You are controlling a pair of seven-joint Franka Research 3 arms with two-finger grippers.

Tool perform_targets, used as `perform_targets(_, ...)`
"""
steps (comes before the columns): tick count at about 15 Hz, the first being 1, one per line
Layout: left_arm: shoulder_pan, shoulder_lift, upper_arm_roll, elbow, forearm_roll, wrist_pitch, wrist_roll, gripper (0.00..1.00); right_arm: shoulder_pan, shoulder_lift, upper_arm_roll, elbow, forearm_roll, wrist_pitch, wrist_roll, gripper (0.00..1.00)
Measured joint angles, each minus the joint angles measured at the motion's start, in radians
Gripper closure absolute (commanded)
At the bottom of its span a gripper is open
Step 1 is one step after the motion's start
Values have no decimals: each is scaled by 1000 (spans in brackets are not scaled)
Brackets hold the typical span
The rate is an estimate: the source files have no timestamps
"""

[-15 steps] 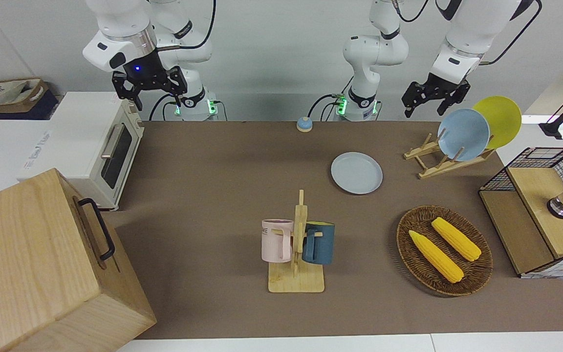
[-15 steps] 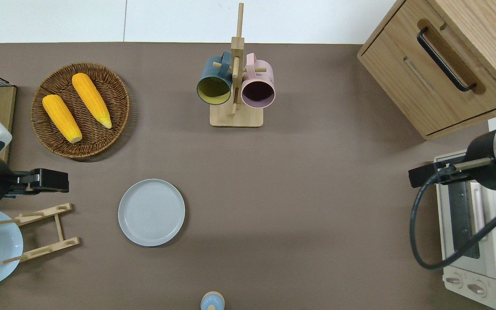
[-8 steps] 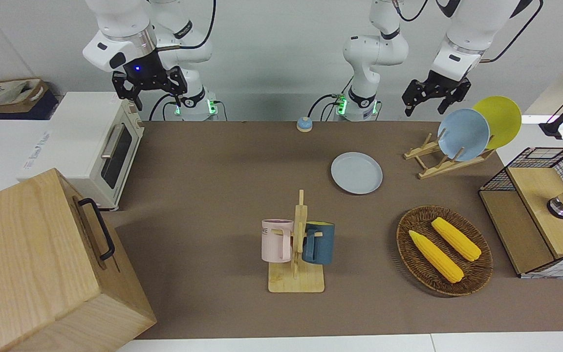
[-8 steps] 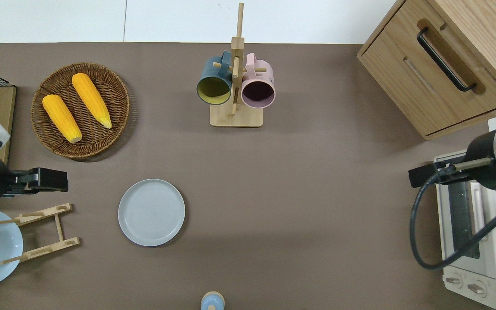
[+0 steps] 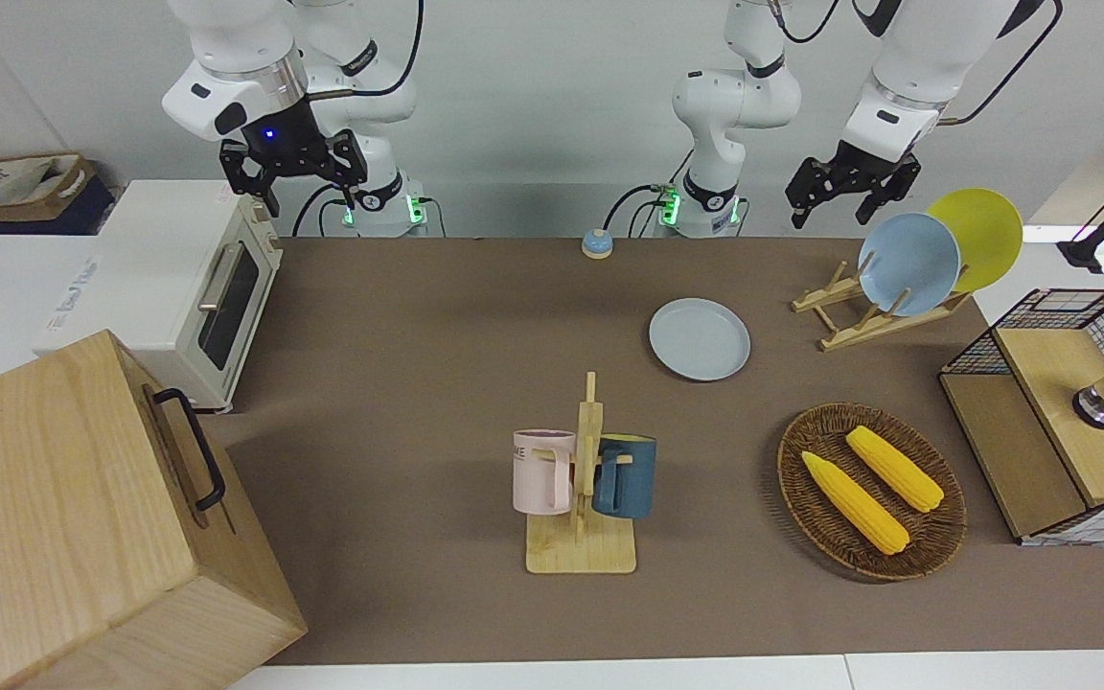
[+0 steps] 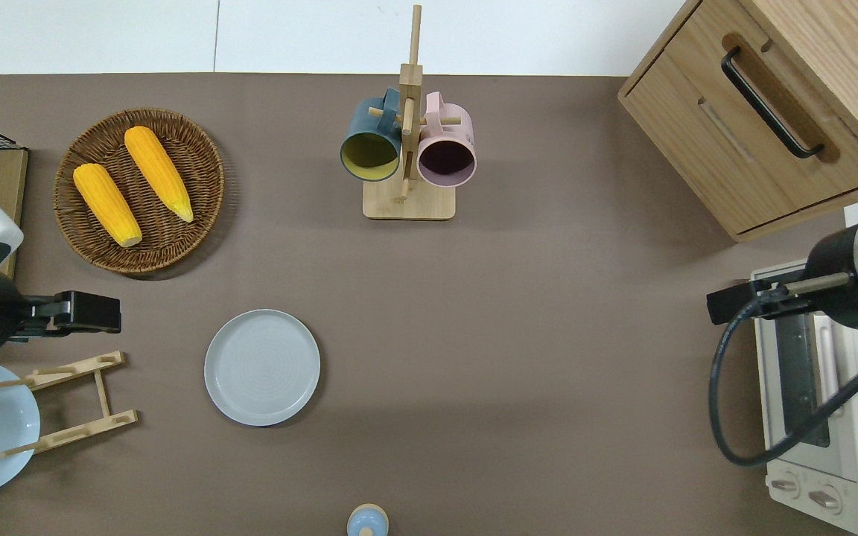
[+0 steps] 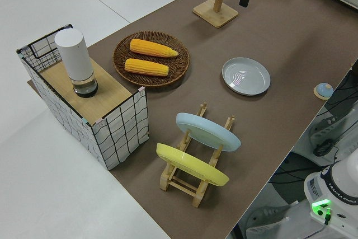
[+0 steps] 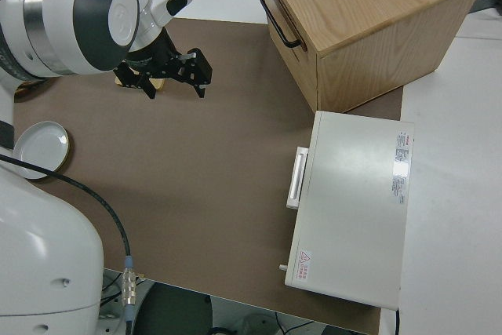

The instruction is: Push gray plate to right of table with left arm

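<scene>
The gray plate [image 5: 700, 338] [image 6: 262, 367] [image 7: 246, 75] lies flat on the brown table [image 5: 418, 316] [image 6: 518, 335], nearer to the robots than the mug stand. My left gripper [image 5: 838, 206] [image 6: 105, 313] hangs open and empty in the air. It is over bare table between the corn basket and the plate rack, off toward the left arm's end from the gray plate and apart from it. The right arm is parked, its gripper [image 5: 312, 192] [image 8: 174, 88] open and empty.
A wooden rack [image 5: 873, 311] with a light blue plate [image 5: 908, 264] and a yellow plate [image 5: 978, 235] stands at the left arm's end, by a wicker basket of corn [image 6: 138, 190]. A mug stand [image 6: 408, 149], a wooden cabinet [image 6: 764, 126], a toaster oven [image 5: 197, 287] and a small bell [image 5: 596, 243] also stand on the table.
The left gripper has hardly moved in the air. The gray plate and the right arm have not moved.
</scene>
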Motion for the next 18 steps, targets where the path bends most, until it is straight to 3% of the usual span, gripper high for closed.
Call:
perform_targets(8, 10, 24, 15, -77, 14, 0, 0, 0, 0, 0, 0, 0, 0, 0, 0, 17)
perform_targets(14, 9, 25, 7, -216, 13, 139, -4, 0, 0, 0, 0, 0, 0, 0, 0, 17)
perform_targets(18, 9, 13, 7, -346, 13, 296, -5, 0, 0, 0, 0, 0, 0, 0, 0, 17)
